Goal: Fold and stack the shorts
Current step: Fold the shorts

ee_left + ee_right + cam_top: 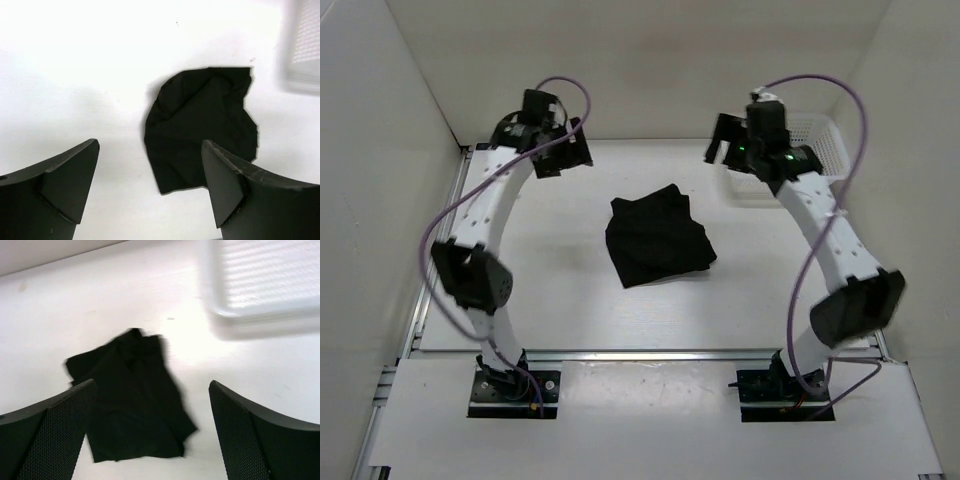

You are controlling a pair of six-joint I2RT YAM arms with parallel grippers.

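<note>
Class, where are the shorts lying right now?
In the top view, the shorts lie roughly folded near the middle of the table, left of the basket in the far right corner.

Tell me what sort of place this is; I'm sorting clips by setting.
Probably a robot lab test cell: a white table boxed in by plain walls, left arm and right arm bolted at its near edge, black shorts and a mesh basket laid out.
</note>
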